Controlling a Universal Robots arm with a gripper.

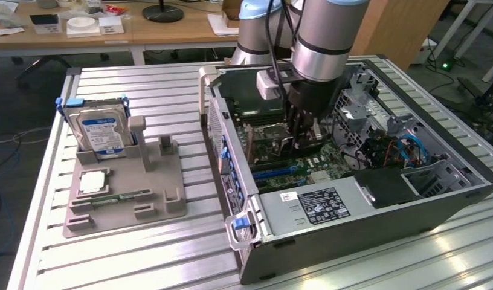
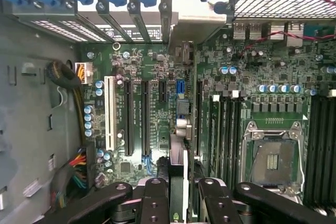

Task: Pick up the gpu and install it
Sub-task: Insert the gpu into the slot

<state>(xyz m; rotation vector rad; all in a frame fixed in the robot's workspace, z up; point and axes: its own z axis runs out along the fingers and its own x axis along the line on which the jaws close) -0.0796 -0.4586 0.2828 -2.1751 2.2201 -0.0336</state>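
operator: where's the gpu right now?

spotter: you'll find the gpu (image 2: 179,167) inside the computer case (image 1: 376,199). it stands on edge over the motherboard (image 2: 152,72). your wrist view sees it edge-on as a thin strip running away from the gripper (image 2: 181,203). its silver bracket sits against the case's slotted rear wall, beside the blue slot clips.

operator: and the fingers?

spotter: the fingers (image 2: 153,203) are pinching the gpu from both sides, one on each face of the card. in the exterior view your arm (image 1: 331,36) reaches straight down into the case, with the gripper low over the board.

operator: is the card in its slot?

spotter: i can't tell. it lines up along the long black slots, between them and the memory slots next to the cpu socket (image 2: 273,158). its lower edge is hidden from you.

operator: what else is on the table?

spotter: the case lies on its side, open face up, toward the table (image 1: 150,84) edge at the exterior view's right. a grey holder (image 1: 125,193) sits near the edge at the exterior view's left, well apart from the gripper. a hard drive (image 1: 101,133) stands upright in it, and a memory stick (image 1: 121,197) lies flat in it.
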